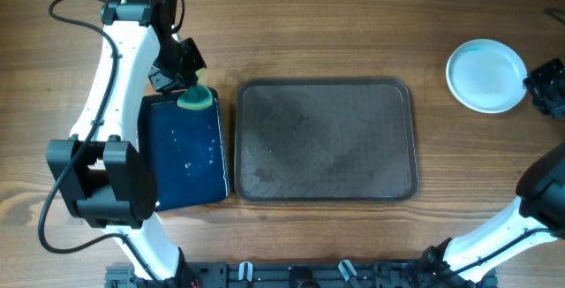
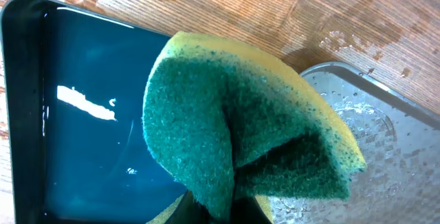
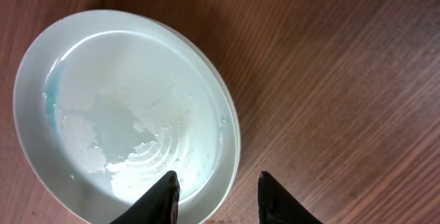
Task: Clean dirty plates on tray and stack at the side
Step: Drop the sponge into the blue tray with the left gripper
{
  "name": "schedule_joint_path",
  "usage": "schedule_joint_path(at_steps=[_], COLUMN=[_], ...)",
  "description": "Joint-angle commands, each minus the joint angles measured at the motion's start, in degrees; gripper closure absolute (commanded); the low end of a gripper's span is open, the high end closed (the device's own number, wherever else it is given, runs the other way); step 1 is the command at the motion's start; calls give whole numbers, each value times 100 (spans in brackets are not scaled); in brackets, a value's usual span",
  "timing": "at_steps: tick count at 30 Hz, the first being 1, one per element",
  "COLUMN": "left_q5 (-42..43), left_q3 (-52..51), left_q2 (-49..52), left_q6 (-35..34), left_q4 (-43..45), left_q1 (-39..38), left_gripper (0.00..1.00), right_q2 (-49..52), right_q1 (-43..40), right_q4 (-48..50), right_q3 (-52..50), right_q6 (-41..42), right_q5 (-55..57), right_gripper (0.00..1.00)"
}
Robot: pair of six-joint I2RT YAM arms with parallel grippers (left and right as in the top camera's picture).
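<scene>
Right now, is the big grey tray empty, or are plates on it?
Empty. In the overhead view the tray shows only its bare, wet surface; the plates lie outside it, to its right.

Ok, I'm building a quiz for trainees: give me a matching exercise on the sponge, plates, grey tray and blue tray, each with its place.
1 sponge
2 plates
3 grey tray
4 blue tray

A in the middle
B pinched in the left gripper
C far right
D far left, under the sponge

Pairs: 1-B, 2-C, 3-A, 4-D
</scene>
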Motion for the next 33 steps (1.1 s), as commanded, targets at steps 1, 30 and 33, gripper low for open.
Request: schedule_joint_path(at_steps=[1,30,33], left_q5=[48,-35,-37], left_q3=[50,-2577,-2564], left_q2=[-109,-695,-1281], left_q6=[114,-33,269], left_q4=[-44,1412,1386], left_q1=[0,297,284], left_gripper=[96,0,0], right_q2=[52,-1202,-1486], right_q1=[35,2509,2579], right_q4=[109,-673,-671], right_q3=[-13,37,42], right_q6=[-26,-1220,-1582], right_q5=[-422,-1338,-1318], right_gripper=[62,51,51])
